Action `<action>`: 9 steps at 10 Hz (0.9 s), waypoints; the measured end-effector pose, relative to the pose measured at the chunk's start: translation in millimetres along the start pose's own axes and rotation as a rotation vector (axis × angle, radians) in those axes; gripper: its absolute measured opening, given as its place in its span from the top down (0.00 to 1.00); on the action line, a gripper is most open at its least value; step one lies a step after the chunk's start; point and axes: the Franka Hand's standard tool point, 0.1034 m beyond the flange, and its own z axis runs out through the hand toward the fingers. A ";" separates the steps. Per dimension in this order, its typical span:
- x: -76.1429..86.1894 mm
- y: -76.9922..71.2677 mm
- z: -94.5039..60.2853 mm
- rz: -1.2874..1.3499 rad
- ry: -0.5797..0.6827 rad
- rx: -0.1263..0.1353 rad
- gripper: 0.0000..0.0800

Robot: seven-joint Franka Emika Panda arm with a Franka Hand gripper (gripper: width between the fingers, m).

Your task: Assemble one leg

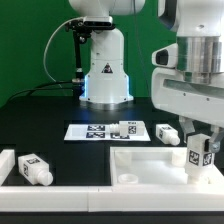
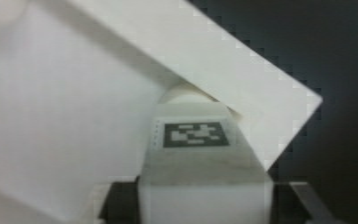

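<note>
My gripper (image 1: pixel 199 150) is shut on a leg (image 1: pixel 199 152), a stubby white peg with a black-and-white tag on its side, and holds it upright over the exterior view's right part of the large flat white panel (image 1: pixel 150 165). In the wrist view the leg (image 2: pixel 197 150) fills the space between my dark fingers (image 2: pixel 297 203), its far end over a corner region of the white panel (image 2: pixel 87 90). Another leg (image 1: pixel 36 170) lies at the exterior view's left, and two more legs (image 1: pixel 130 130), (image 1: pixel 166 132) lie by the marker board.
The marker board (image 1: pixel 95 132) lies flat on the black table behind the panel. A white block (image 1: pixel 5 165) sits at the exterior view's far left edge. The robot base (image 1: pixel 105 70) stands at the back before a green backdrop.
</note>
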 end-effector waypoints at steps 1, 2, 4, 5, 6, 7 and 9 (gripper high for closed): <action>0.0 -0.3 0.1 0.186 -0.016 0.007 0.64; -0.6 -0.4 0.4 0.302 -0.022 0.018 0.64; -0.2 -0.5 0.4 0.271 -0.021 0.018 0.64; 1.0 -0.1 0.6 0.195 -0.016 0.018 0.64; 3.3 -0.3 0.2 0.053 -0.014 0.020 0.38; 5.3 -2.0 -1.5 -0.160 -0.008 0.014 0.38; 0.9 -2.8 0.5 -0.432 -0.015 0.015 0.20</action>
